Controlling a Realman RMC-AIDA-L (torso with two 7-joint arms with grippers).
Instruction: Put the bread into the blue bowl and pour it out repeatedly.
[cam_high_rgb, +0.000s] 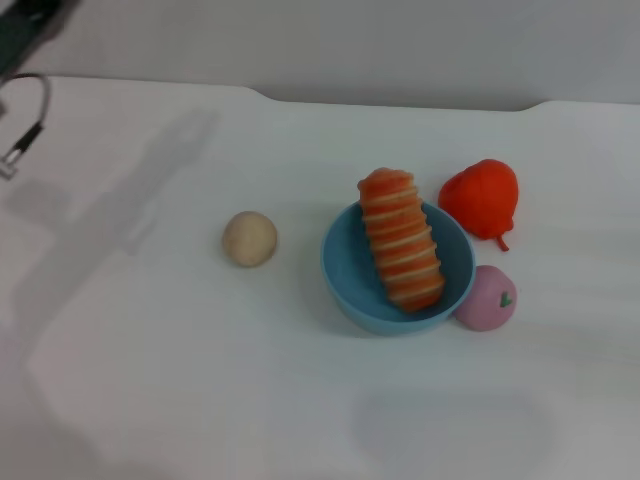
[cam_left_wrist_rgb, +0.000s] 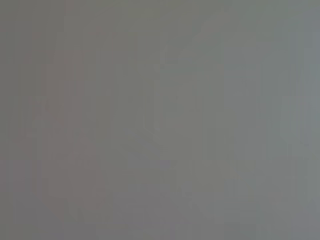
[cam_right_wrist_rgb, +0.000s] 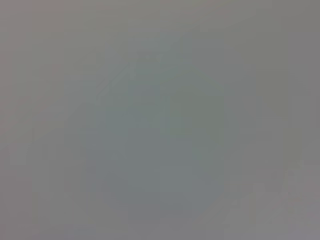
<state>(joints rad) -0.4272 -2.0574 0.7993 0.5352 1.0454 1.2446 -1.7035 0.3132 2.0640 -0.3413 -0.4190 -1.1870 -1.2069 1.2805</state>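
1. You are looking at the bread lying inside the blue bowl, just right of the frame's centre in the head view. Its far end is poking up over the bowl's upper rim, and its near end is resting low against the inner wall.

2. Judging from that, the placing half of the cycle is done, and the pouring-out step is the one coming up.

3. Neither claw is showing. A dark piece of the left arm with a loose cable is sitting in the upper left corner of the head view, well apart from the bowl. The right arm is not appearing there at all. Both wrist views are giving only a featureless grey, so you cannot tell whether either claw is released or clenched.

4. Three toys are crowding the bowl: a red strawberry-like toy just beside its upper right rim, a pink round fruit toy touching its lower right side, and a beige ball standing apart to the left.

5. For the next move, you are probably needing a grip on the bowl's rim at its open left or lower side, then a tilt toward the bare table at lower left, so the loaf is sliding out clear of the toys.
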